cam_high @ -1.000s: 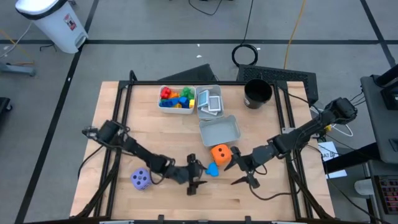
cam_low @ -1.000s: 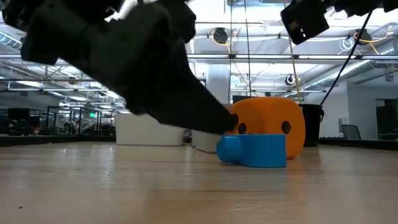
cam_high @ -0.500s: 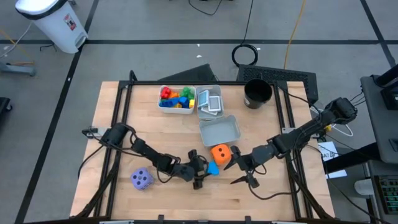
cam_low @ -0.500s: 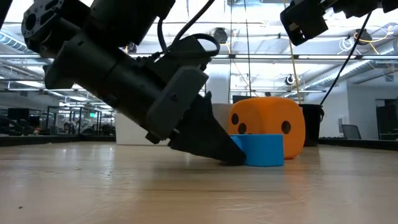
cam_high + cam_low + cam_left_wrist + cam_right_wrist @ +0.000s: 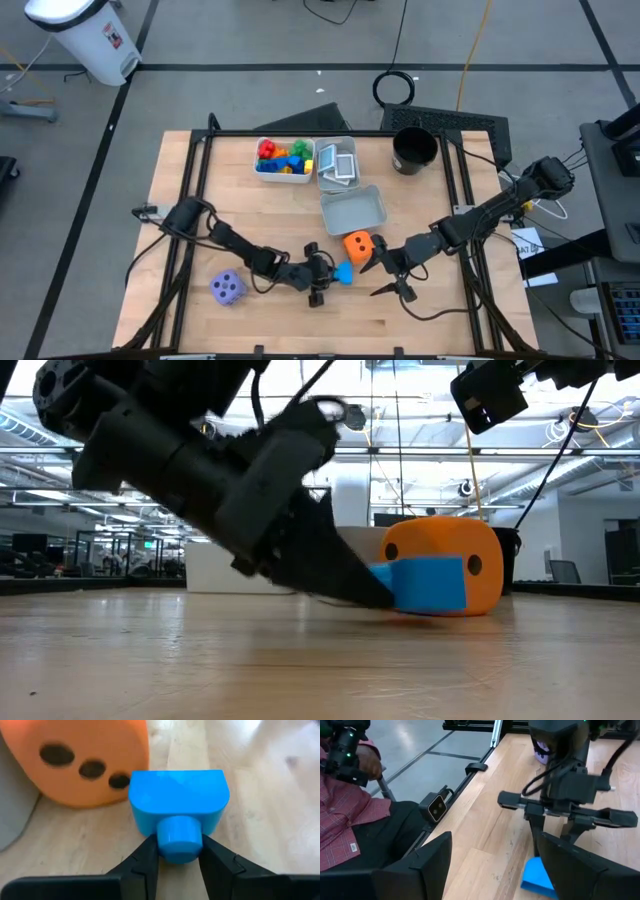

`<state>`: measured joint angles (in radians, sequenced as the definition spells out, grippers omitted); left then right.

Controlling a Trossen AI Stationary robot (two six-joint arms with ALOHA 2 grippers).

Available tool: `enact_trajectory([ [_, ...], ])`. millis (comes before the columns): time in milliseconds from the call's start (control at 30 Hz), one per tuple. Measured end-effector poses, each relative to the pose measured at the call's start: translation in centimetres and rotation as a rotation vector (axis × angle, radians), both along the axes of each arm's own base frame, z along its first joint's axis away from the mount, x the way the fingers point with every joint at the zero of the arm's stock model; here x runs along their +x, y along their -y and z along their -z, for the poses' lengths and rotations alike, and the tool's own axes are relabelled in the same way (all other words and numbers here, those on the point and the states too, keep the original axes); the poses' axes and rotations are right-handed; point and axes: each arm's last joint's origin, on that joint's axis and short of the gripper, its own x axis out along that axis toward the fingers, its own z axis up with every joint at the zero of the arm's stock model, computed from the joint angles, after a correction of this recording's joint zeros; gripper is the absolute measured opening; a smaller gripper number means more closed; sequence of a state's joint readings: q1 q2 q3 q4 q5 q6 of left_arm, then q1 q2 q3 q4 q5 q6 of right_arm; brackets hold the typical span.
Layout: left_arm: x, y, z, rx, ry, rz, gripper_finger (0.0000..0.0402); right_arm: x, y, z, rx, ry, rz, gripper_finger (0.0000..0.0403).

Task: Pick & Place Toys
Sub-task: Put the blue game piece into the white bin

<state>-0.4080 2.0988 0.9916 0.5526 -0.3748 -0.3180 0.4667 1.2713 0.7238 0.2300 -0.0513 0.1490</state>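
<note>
The left gripper pinches the stud of the blue block at lower centre of the high view, touching the orange die. Grasp step. Next: lift clear, carry to a bin. The right gripper waits nearby, jaws wide.

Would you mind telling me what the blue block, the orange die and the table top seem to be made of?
Blue block: smooth, slightly glossy moulded plastic, by its even colour. Orange die: matte, rounded corners; plastic or foam, hard to say. Table top: pale wood, grain visible.
</note>
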Motion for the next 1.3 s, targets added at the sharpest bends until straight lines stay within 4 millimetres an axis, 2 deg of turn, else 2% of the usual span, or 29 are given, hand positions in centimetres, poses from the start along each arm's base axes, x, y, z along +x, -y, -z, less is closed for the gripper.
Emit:
enact_trajectory([
  [133,-0.2,0.2,-1.1,0.011,0.012,0.012,0.0116,0.0,0.0,0.0,-0.001,-0.002,0.000,0.0270],
  [233,-0.6,0.3,-3.0,0.033,0.009,0.012,0.0116,0.0,0.0,0.0,-0.001,-0.004,0.000,0.0270],
  [367,-1.9,0.0,-7.9,0.023,0.046,0.014,0.0118,0.0,0.0,0.1,-0.003,-0.011,0.001,0.0270],
  [500,-4.2,-0.9,-13.6,0.071,0.113,-0.015,0.0117,0.0,0.0,0.1,0.002,-0.014,0.003,0.0270],
  [667,-8.1,-3.8,-20.3,0.179,0.212,-0.173,0.0117,0.0,0.0,0.1,0.002,-0.014,0.003,0.0270],
  [833,-12.1,-8.5,-24.8,0.228,0.276,-0.435,0.0117,0.0,0.0,0.1,0.001,-0.014,0.004,0.0270],
  [933,-14.0,-11.8,-26.2,0.249,0.279,-0.582,0.0117,0.0,0.0,0.1,0.000,-0.013,0.004,0.0270],
  [1033,-15.2,-14.9,-26.6,0.231,0.260,-0.716,0.0117,0.0,0.0,0.1,-0.002,-0.012,0.004,0.0270],
  [1167,-15.8,-18.6,-25.5,0.178,0.163,-0.832,0.0117,0.0,0.0,0.1,-0.004,-0.011,0.003,0.0270],
  [1300,-14.5,-21.8,-23.1,0.086,0.035,-0.886,0.0117,0.0,0.0,0.1,-0.009,-0.008,0.000,0.0270],
])
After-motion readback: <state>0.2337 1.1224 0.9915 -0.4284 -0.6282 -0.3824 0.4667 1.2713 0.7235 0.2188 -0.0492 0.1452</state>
